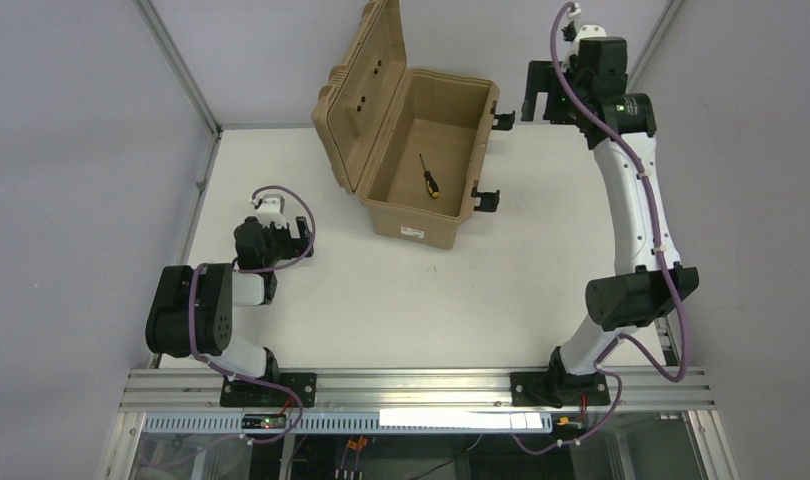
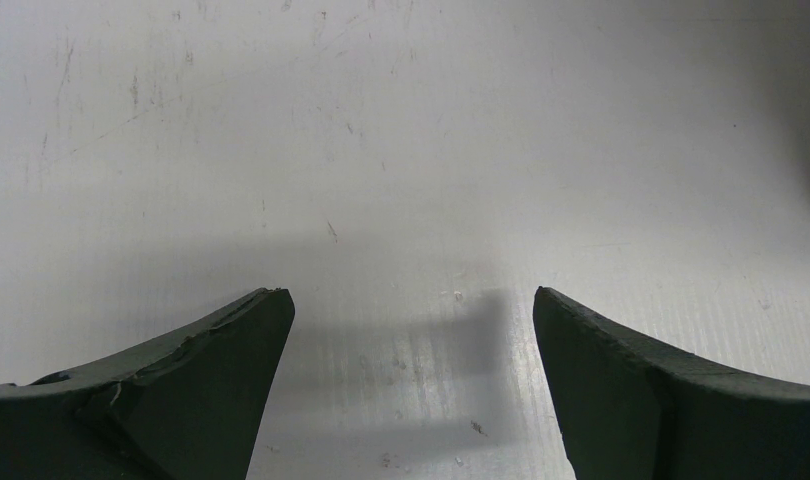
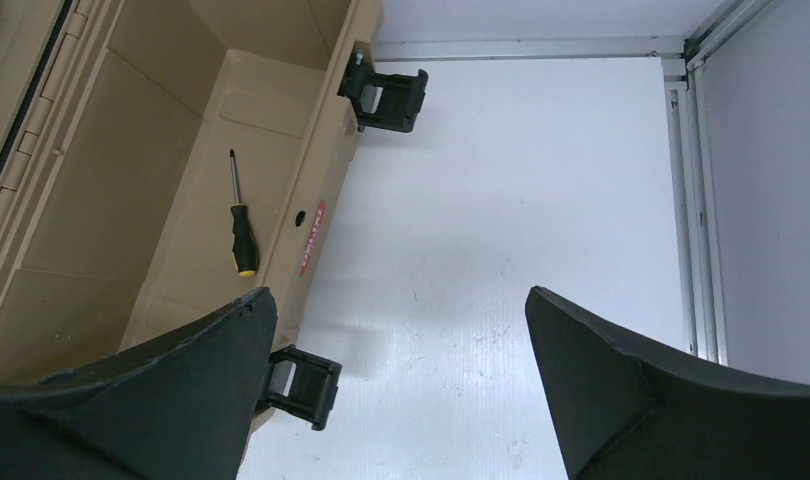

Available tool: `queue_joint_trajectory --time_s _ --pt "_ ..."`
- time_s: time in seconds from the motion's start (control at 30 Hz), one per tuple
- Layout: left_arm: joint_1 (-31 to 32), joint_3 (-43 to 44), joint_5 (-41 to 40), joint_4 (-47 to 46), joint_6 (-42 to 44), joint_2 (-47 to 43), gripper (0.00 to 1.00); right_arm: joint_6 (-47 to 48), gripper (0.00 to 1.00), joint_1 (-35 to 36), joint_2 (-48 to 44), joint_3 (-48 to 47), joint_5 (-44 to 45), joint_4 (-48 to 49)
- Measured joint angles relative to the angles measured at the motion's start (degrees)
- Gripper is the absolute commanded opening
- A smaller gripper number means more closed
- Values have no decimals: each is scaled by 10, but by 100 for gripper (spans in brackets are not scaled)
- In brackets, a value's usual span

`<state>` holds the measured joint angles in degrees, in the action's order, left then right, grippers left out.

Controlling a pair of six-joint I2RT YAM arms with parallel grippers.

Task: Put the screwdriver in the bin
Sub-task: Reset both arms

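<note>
The tan bin [image 1: 459, 215] stands at the back middle of the table with its ribbed lid [image 1: 359, 95] swung up to the left. The screwdriver [image 1: 429, 177] lies flat on the bin's floor, its yellow handle end toward the front; it also shows in the right wrist view [image 3: 240, 222]. My right gripper [image 1: 539, 92] is open and empty, raised to the right of the bin, apart from it; its jaws [image 3: 396, 310] stand wide over bare table. My left gripper [image 1: 301, 232] is open and empty, low over the table left of the bin [image 2: 411, 300].
Two black latches [image 1: 486, 199] stick out from the bin's right side, also seen in the right wrist view [image 3: 386, 92]. A metal frame rail [image 1: 181, 75] and grey walls bound the table at the back and sides.
</note>
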<state>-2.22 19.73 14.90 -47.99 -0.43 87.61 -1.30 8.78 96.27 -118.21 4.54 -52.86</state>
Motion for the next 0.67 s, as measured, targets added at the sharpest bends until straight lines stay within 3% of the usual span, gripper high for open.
queue_joint_trajectory --time_s 0.27,0.67 --pt "0 0 0 0 0 0 99 12 99 -87 0 9 -97 -11" --pt "0 0 0 0 0 0 99 13 99 -87 0 33 -130 -8"
